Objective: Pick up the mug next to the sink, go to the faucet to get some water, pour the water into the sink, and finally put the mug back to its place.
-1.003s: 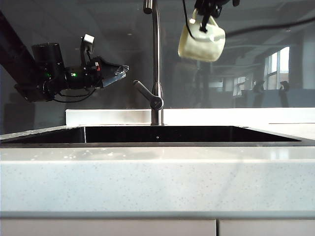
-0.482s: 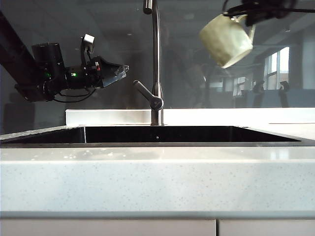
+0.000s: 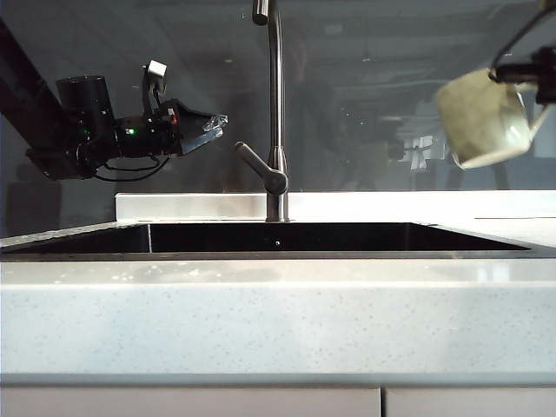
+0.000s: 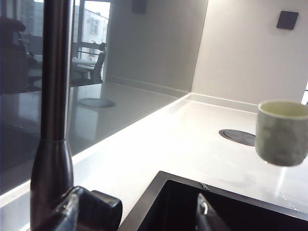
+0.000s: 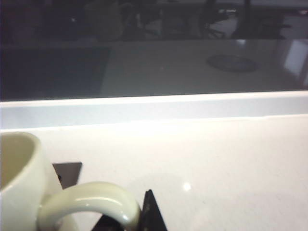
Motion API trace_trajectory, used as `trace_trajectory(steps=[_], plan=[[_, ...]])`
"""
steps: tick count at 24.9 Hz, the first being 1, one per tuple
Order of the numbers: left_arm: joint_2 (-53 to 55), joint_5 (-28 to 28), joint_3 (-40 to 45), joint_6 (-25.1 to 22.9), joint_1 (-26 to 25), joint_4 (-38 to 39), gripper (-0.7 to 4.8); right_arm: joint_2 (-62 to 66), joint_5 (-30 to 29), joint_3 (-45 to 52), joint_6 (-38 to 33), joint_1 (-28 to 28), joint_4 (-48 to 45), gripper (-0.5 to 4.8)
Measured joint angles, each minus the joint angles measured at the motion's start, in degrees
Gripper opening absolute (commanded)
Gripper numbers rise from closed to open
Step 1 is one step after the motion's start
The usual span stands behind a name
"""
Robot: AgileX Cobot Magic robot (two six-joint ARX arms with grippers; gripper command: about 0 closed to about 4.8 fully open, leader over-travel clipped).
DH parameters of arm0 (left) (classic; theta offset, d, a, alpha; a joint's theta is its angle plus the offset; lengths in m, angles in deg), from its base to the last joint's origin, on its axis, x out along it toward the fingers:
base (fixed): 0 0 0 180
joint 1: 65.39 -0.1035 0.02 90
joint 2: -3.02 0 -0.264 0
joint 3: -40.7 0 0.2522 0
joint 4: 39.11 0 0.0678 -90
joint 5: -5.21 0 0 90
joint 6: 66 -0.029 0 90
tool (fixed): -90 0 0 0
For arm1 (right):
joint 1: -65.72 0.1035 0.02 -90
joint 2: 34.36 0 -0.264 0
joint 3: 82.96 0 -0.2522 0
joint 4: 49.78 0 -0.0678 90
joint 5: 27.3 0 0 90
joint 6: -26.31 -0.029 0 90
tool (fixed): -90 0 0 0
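Observation:
The pale cream-green mug point(image 3: 482, 117) hangs in the air at the far right, above the counter beside the sink point(image 3: 278, 252), slightly tilted. My right gripper point(image 3: 543, 74) is shut on its loop handle point(image 5: 91, 202); one dark fingertip point(image 5: 151, 214) shows beside the handle, and the right gripper point(image 5: 125, 216) is mostly hidden behind it. My left gripper point(image 3: 213, 124) stands open just left of the faucet point(image 3: 276, 113), level with its grey lever point(image 3: 261, 169). In the left wrist view the faucet pipe point(image 4: 53, 96) is close, with the mug point(image 4: 283, 132) far beyond the sink corner point(image 4: 163, 179).
A white raised ledge point(image 3: 391, 204) runs behind the sink, under a dark glossy backsplash. A round dark disc point(image 4: 238, 137) is set in the counter near the mug. The speckled stone front edge point(image 3: 278, 313) fills the foreground.
The right arm has carried the mug from high beside the faucet's neck to the right and down, turning it on the way. The left arm has kept still.

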Motion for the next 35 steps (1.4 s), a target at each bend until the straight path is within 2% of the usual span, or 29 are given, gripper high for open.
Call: trace_trajectory(steps=[10,23,35], plan=[[0.0,0.0,0.0,0.0,0.0,0.0,3.09,1.9,-0.2,12.3,-3.8,-3.5,-15.0,-0.05],[0.0,-0.9,0.0,0.2,0.0,0.2,3.09,12.5,-0.3,16.1,-5.7,-3.5,-30.6,-0.05],[0.0,-0.9,0.0,0.2,0.0,0.4,3.09,16.0,2.0,16.1,-5.7,-3.6,-34.0,-0.05]])
